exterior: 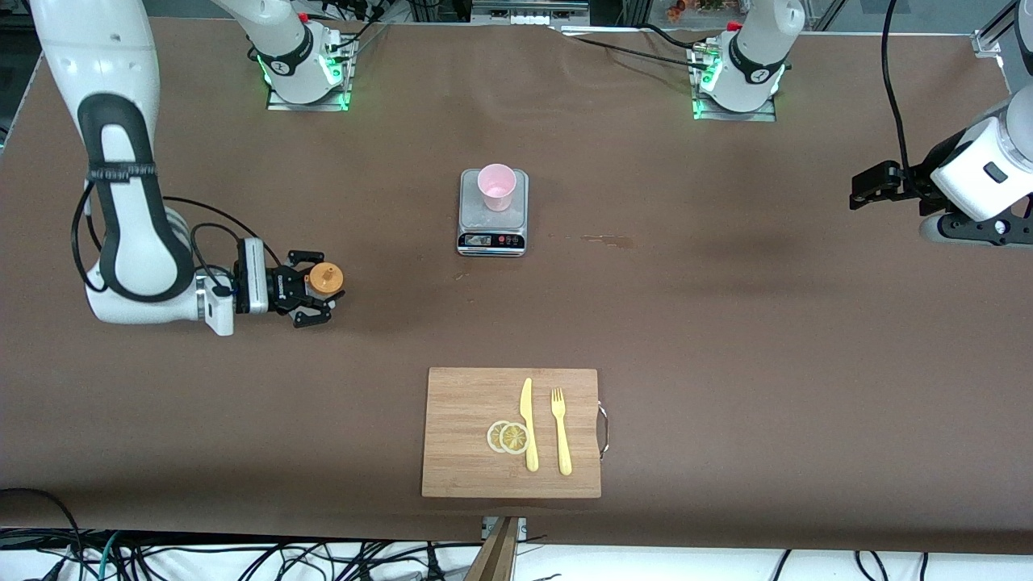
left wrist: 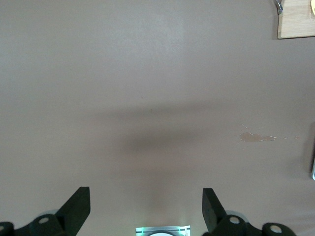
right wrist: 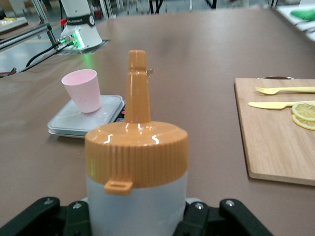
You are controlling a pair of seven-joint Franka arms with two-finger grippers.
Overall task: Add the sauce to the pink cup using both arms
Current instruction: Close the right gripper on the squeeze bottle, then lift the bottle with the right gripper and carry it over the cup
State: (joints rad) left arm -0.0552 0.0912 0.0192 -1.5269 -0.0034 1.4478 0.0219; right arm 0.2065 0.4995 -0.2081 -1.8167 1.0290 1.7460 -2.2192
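Well, right gripper (exterior: 316, 297): low at the right arm's end of the table, wrist slanting down, fingers closed against the sides of the sauce; the right wrist view shows the black jaws hugging the bottle's whitish body (right wrist: 136, 209).
Sauce (exterior: 325, 279): upright between the right gripper's fingers, orange nozzle cap on top; whether its base touches the brown table (exterior: 726, 339) I cannot tell.
Scale (exterior: 493, 227): out ahead of the right gripper toward the middle of the table, and farther from the front camera than it; well apart from both grippers.
Pink cup (exterior: 496, 186): standing upright on the scale's plate, at the side of the plate farthest from the display; seen past the sauce's nozzle from the right wrist (right wrist: 82, 90).
Cutting board (exterior: 512, 432): nearer the front camera than the right gripper, well apart from it.
Lemon slices (exterior: 508, 436): two, overlapping, on the board.
Knife (exterior: 529, 424): yellow, on the board, touching the slices.
Fork (exterior: 560, 431): yellow, just beside the knife.
Left gripper (exterior: 867, 187): waiting up over the left arm's end of the table, fingers (left wrist: 76, 209) spread wide with nothing between them, bare table beneath.
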